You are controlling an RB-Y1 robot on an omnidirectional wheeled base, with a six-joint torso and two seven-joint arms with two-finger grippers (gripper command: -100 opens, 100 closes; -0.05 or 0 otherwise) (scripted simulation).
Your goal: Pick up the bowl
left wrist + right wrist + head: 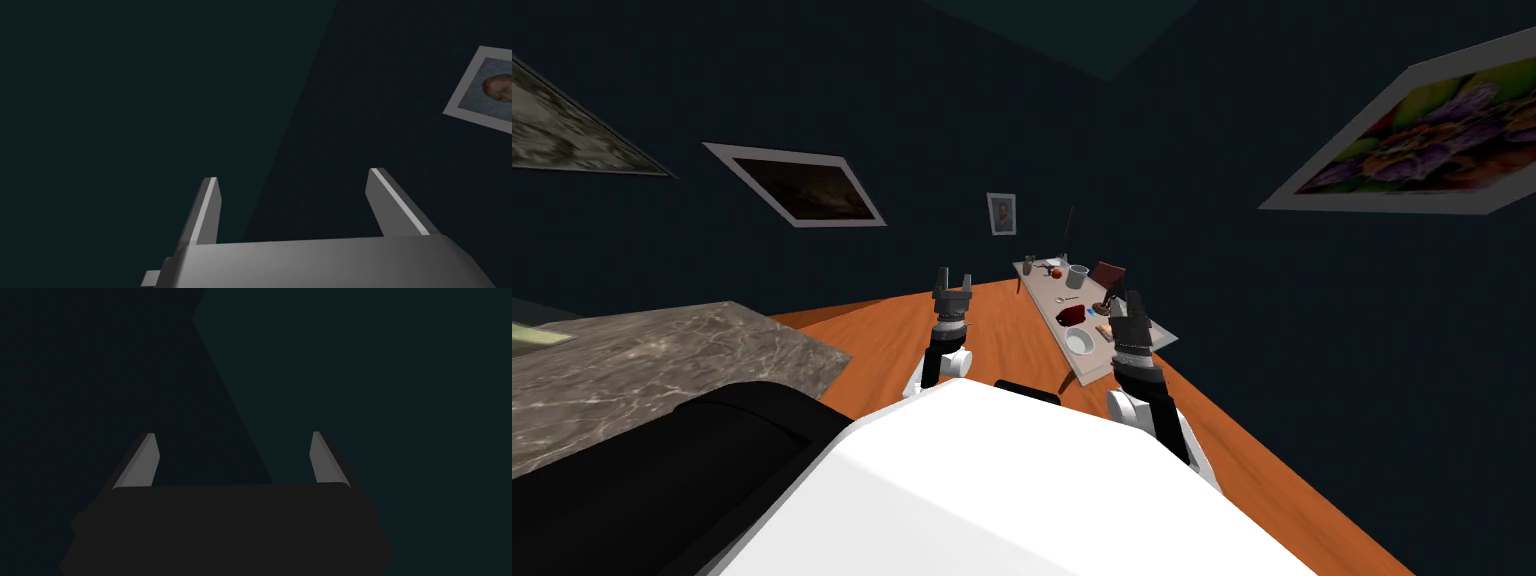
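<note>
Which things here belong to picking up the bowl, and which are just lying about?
Job: white bowl; table that it sits on; right gripper, open, the nearer one; left gripper, open.
Lying about: cup; dark red thing; chair; marble counter; wall picture.

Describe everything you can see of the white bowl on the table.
The bowl is small, round and plain white, material unclear. It sits upright, open side up, looking empty, on the near end of the long pale table. A dark red thing lies just behind it; whether they touch is too small to tell. Nothing grips it.
</note>
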